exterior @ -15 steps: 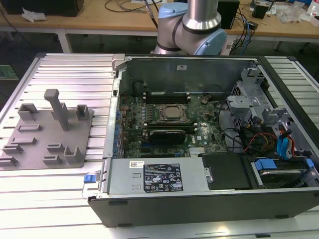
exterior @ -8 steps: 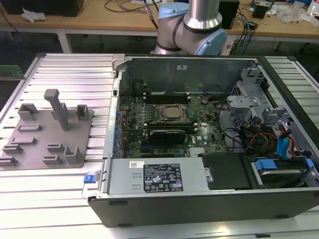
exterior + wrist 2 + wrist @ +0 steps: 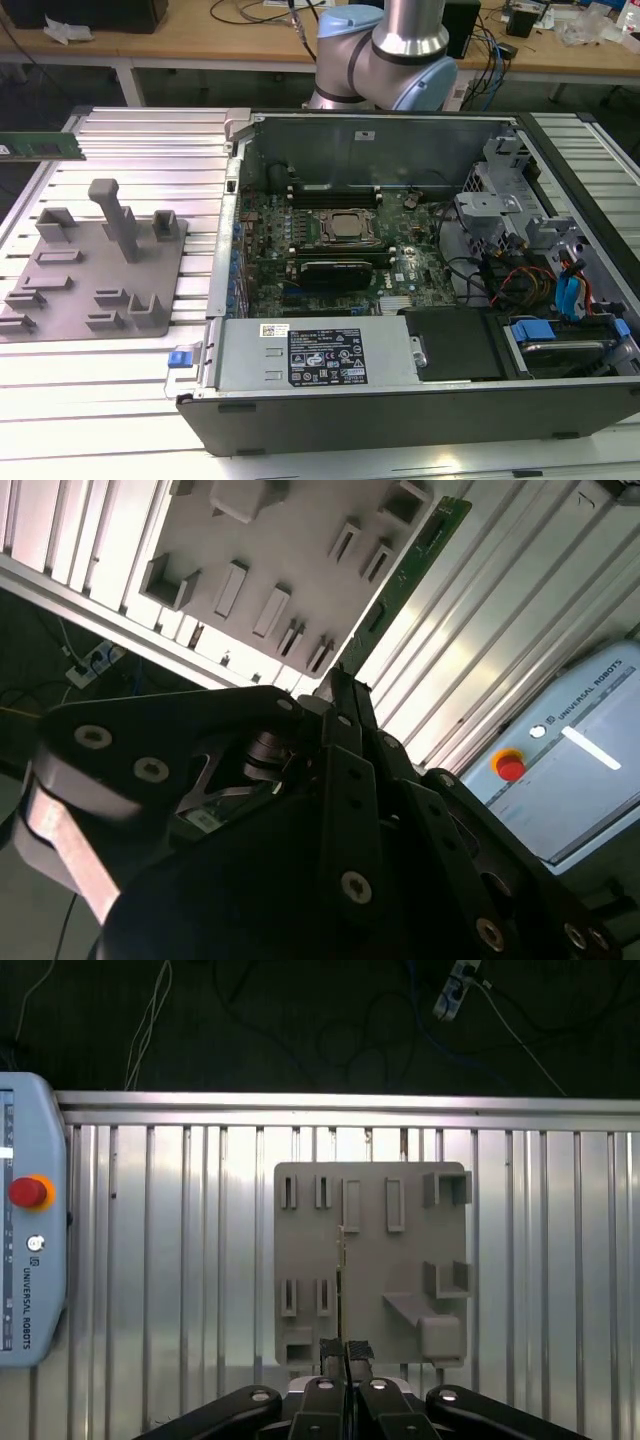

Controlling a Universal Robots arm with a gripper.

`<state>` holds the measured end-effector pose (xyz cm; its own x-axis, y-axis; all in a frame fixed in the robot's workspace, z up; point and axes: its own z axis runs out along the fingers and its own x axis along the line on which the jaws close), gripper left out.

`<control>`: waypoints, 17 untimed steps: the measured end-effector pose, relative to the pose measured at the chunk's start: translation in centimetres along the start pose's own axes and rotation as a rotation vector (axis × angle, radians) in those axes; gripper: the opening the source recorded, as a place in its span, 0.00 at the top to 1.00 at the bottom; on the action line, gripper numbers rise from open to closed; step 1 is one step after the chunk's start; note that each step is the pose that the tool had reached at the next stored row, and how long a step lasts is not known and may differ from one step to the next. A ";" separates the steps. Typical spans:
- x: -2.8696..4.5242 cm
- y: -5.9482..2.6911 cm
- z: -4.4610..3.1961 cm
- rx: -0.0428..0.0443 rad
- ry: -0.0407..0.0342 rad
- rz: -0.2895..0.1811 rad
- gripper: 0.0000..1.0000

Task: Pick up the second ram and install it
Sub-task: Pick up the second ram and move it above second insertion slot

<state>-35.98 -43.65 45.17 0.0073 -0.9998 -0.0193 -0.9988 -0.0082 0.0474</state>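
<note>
End effector (image 3: 345, 1350) grips second ram (image 3: 341, 1260) edge-on, clear above holder tray (image 3: 366, 1265).

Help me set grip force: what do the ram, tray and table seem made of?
The ram: green circuit board, probably fibreglass laminate, semi-matte, clamped edge-on in the gripper. The tray: matte grey plastic by its look, uniform colour, moulded or printed pockets. The table: ribbed bare metal, likely aluminium, with bright glare along its grooves.

A ribbed aluminium table (image 3: 150, 150) bears an open computer case (image 3: 400, 410). A grey holder tray (image 3: 85, 270) lies at the case's nine o'clock. A teach pendant (image 3: 30, 1260) rests there too.
</note>
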 end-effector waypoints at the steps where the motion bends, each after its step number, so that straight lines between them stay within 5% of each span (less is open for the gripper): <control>1: 0.00 -0.34 -0.01 0.0000 0.0000 0.000 0.91; 4: 0.02 -1.84 -0.05 0.0000 0.0000 0.000 0.91; 17: 0.09 -5.42 -0.11 0.0000 0.0000 0.000 0.91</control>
<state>-30.56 -43.70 45.02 0.0072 -0.9998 -0.0193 -0.9988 -0.0081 0.0475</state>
